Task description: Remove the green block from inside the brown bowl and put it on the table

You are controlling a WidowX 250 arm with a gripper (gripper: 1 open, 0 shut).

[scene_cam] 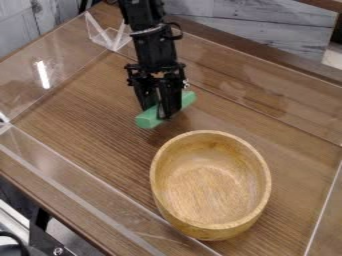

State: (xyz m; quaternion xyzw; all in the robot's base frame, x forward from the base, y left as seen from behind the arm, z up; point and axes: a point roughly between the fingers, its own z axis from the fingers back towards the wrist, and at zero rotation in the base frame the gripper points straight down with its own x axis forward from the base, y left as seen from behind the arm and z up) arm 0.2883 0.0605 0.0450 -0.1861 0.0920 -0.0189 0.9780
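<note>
On table, beside brown bowl: gripper jaws clamped tight around green block.

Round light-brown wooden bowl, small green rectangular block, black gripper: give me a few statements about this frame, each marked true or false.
1. The round light-brown wooden bowl has nothing in it. True.
2. The small bright green rectangular block lies inside the bowl. False: it is outside, on the brown wood-grain table beyond the bowl's rim.
3. The black gripper is shut on the green block. True.
4. The gripper hangs directly over the bowl's centre. False: it is over the table, up and left of the bowl in the picture.
5. The bowl is tipped on its side. False: it sits upright.
</note>
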